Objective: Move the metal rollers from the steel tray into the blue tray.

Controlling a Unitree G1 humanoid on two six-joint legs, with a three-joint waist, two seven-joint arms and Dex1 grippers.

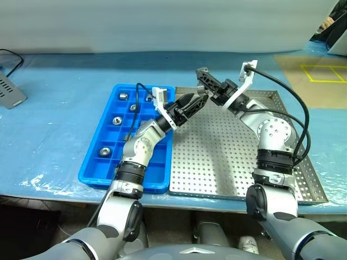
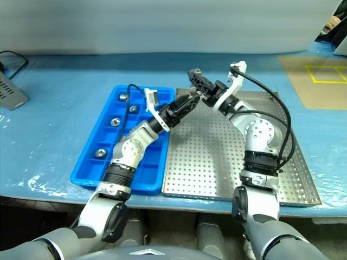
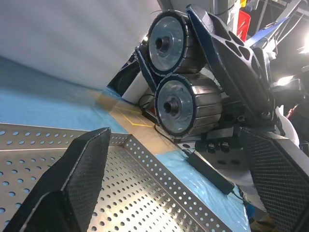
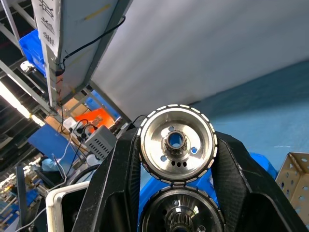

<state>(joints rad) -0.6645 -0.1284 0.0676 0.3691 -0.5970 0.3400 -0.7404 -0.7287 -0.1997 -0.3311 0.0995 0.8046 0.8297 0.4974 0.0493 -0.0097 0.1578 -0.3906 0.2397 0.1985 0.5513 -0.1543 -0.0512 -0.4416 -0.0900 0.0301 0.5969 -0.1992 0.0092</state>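
Observation:
My right gripper (image 1: 205,77) is shut on two metal rollers, stacked one over the other: shiny ribbed cylinders (image 3: 170,44) (image 3: 182,104) with a central hole, clamped between its black fingers (image 4: 118,179). It hovers over the far left corner of the steel tray (image 1: 217,157). My left gripper (image 1: 194,101) is open just below and beside the right one, its fingers (image 3: 84,166) spread towards the held rollers without touching them. The blue tray (image 1: 92,176) lies left of the steel tray, with several rollers (image 1: 116,119) (image 1: 104,151) sitting in its compartments.
Both trays rest side by side on a table covered in blue film (image 1: 49,135). A grey device (image 1: 10,92) with a black cable lies at the far left. A brown mat with yellow tape (image 1: 320,73) is at the far right.

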